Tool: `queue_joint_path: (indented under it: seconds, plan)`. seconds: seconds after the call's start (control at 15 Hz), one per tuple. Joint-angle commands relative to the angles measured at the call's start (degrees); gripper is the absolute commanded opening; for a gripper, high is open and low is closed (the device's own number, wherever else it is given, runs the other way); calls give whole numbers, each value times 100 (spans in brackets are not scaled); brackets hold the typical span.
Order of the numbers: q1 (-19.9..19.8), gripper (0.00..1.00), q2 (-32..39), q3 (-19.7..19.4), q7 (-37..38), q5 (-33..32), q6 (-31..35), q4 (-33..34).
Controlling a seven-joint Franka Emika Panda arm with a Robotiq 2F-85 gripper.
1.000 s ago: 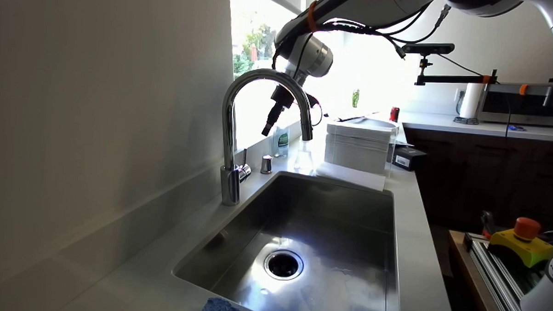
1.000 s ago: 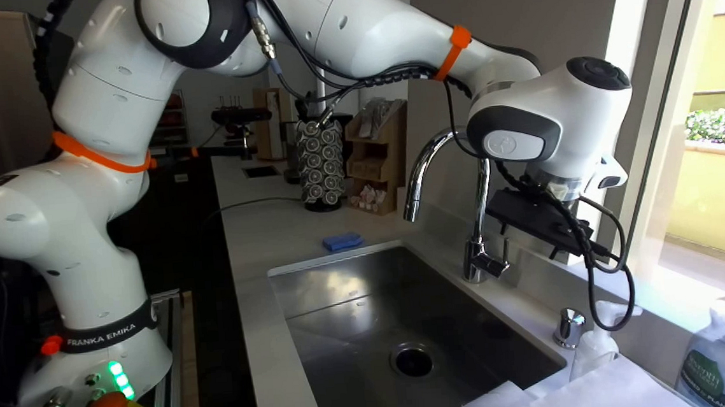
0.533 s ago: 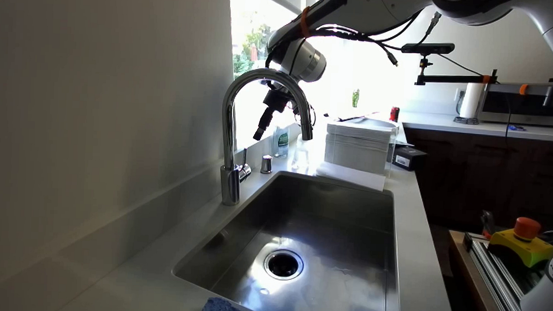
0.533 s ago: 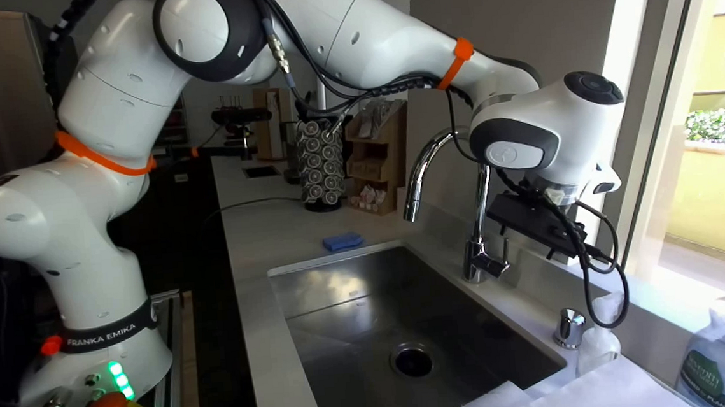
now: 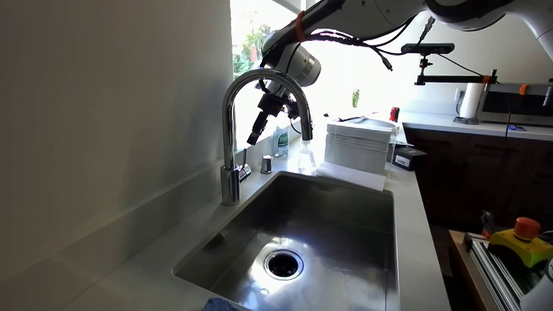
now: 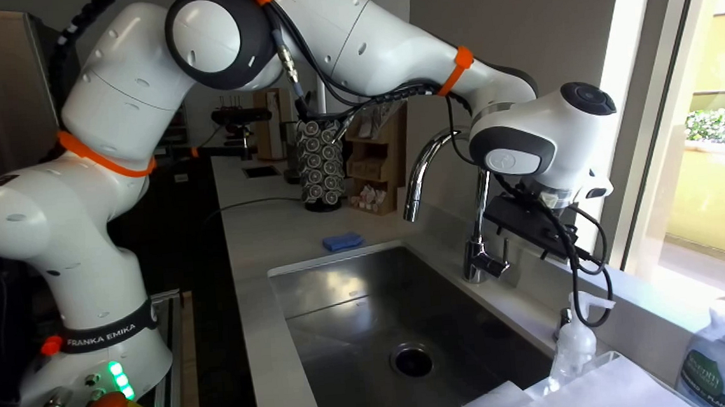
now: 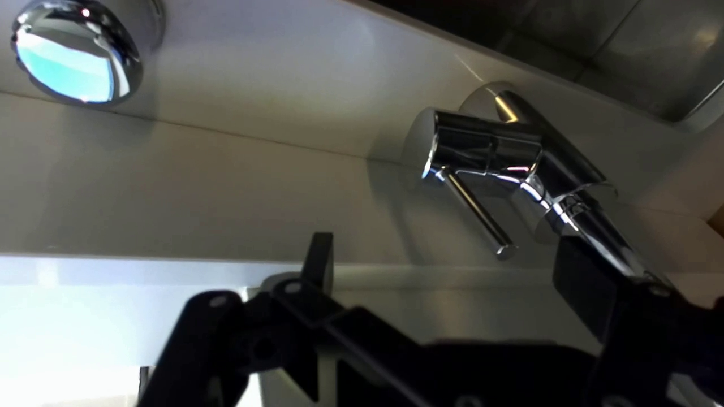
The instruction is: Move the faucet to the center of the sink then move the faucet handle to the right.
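Observation:
The chrome faucet point(image 5: 228, 131) stands at the sink's wall side, its arched spout point(image 6: 411, 203) reaching over the steel sink point(image 6: 339, 333). The thin faucet handle point(image 5: 244, 157) points upward from the base's side; it also shows in an exterior view point(image 6: 505, 251) and in the wrist view point(image 7: 478, 212). My gripper point(image 5: 253, 139) is just above the handle's tip in that exterior view. In the wrist view my gripper point(image 7: 447, 252) is open and empty, and the handle's tip appears between its fingers, nearer the right one. Contact is not visible. The wrist camera and cables hide the fingers in an exterior view.
A chrome soap dispenser point(image 7: 79, 56) stands beside the faucet. A clear spray bottle point(image 6: 573, 345) leans near the hanging cable loop point(image 6: 593, 315). A detergent bottle point(image 6: 724, 350), stacked white boxes point(image 5: 357, 147) and a blue sponge point(image 6: 343, 241) are around the sink. The window is behind the gripper.
My gripper has moved down and toward the faucet handle. The spray bottle has shifted and tilted beside the cable loop, now covering much of the dispenser. The faucet and handle look unmoved.

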Motion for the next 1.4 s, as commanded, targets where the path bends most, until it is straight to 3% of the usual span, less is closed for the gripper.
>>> queue_joint_path:
  seconds: [0.0,0.8,1.33]
  plan:
    - [30,100,180,48,254,-115,92,191]
    - [-149,100,24,4,202,-282,-275,158]
    - [-233,100,-16,-61,150,-1040,-884,253]
